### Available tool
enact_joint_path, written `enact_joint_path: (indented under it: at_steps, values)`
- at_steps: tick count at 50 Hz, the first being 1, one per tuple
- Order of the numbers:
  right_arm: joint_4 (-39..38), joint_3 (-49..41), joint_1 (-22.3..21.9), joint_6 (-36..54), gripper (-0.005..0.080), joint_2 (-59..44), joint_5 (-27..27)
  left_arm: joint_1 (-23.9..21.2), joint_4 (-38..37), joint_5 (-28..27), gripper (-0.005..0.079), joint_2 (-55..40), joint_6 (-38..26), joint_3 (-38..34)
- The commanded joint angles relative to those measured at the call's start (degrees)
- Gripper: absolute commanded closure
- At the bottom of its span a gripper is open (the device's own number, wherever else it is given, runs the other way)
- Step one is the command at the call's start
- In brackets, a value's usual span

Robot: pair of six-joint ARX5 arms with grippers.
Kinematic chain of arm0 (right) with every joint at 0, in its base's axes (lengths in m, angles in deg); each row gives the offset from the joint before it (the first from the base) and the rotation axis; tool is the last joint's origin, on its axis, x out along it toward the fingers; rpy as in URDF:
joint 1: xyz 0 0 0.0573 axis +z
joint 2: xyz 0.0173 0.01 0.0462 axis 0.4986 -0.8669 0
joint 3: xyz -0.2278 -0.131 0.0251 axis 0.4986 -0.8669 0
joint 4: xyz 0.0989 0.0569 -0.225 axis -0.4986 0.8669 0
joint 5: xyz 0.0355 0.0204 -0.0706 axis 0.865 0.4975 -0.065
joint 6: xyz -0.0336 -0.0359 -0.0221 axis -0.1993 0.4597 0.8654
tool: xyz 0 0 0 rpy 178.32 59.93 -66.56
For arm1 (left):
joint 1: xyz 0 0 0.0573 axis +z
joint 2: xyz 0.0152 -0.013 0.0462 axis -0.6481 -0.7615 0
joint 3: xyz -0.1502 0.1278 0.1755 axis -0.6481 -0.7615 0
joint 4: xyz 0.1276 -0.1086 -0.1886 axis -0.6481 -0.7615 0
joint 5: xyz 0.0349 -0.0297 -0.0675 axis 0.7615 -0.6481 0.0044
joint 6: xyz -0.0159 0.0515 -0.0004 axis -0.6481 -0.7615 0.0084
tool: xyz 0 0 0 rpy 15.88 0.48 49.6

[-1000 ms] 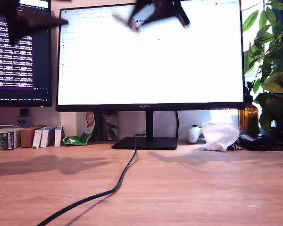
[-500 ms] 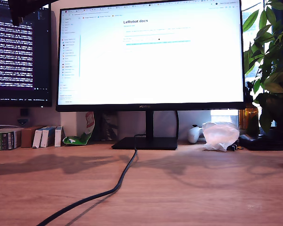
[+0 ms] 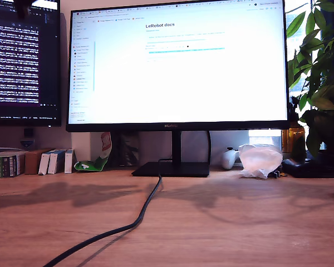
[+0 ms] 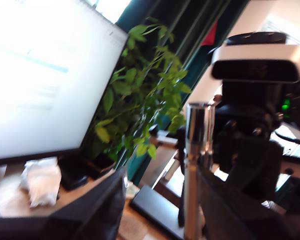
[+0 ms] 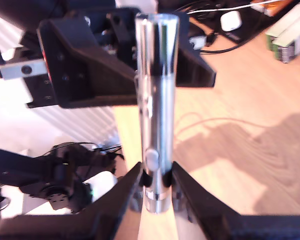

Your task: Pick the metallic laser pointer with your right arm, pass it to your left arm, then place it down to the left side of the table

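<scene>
I judge that the step in hand is the handover itself. The slim silver metal laser pointer (image 5: 156, 115) is not on the wide light-brown wood-grain table (image 3: 222, 217); it is in the air, above the table and beside the big bright monitor (image 3: 178, 64), and out of the exterior view. My second gripper (image 5: 156, 192) is clamped on one end of the pointer: its two black pointed fingers (image 5: 121, 197) press on the metal from both sides, and the cylinder stands out straight from the jaws. At the far end of the pointer the black triangular fingers of my first gripper (image 5: 97, 70) lie around the metal. In the first wrist view the same silver cylinder (image 4: 196, 165) rises between the dark fingers of my first gripper (image 4: 160, 210), with the black body of the other arm (image 4: 250, 125) just behind it – but the picture is blurred, and I cannot tell if these jaws are pressing the metal or already apart from it. So I think the pointer is at this moment shared or just passed. The next move calls for one gripper to let go fully while the other keeps its firm hold – only then should the holding arm go down toward the left side of the table and set the pointer there.
</scene>
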Motion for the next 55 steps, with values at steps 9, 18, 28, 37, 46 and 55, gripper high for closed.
enact_joint_path:
  at_steps: [9, 18, 28, 37, 46, 55]
  values:
    - [-1.6, 0.2, -0.2, 0.0, 0.0763, 0.2, 0.0, -0.6, 1.3, -1.1, 0.0343, 0.0, 1.5, 0.5]
    - [-1.6, 0.2, 0.0, -0.1, 0.0763, 0.2, 0.1, -0.6, 1.2, -0.3, 0.0343, 0.0, 1.2, 0.5]
    - [-2.0, 0.2, 1.0, -0.3, 0.0763, 0.2, 0.2, -0.6, 0.1, 0.9, 0.0343, -0.1, -0.4, 0.5]
    - [-2.9, 0.2, 2.0, -1.4, 0.0763, 0.2, 0.5, -0.6, -1.9, 1.3, 0.0343, -0.1, -2.3, 0.5]
    - [-4.2, 0.2, 3.4, -1.6, 0.0763, 0.2, 0.5, -0.7, -3.2, 1.6, 0.0343, -0.1, -3.3, 0.5]
    - [-5.0, 0.2, 4.6, -1.6, 0.0763, 0.2, 0.5, -2.1, -3.1, 1.7, 0.0343, -0.1, -3.3, 0.6]
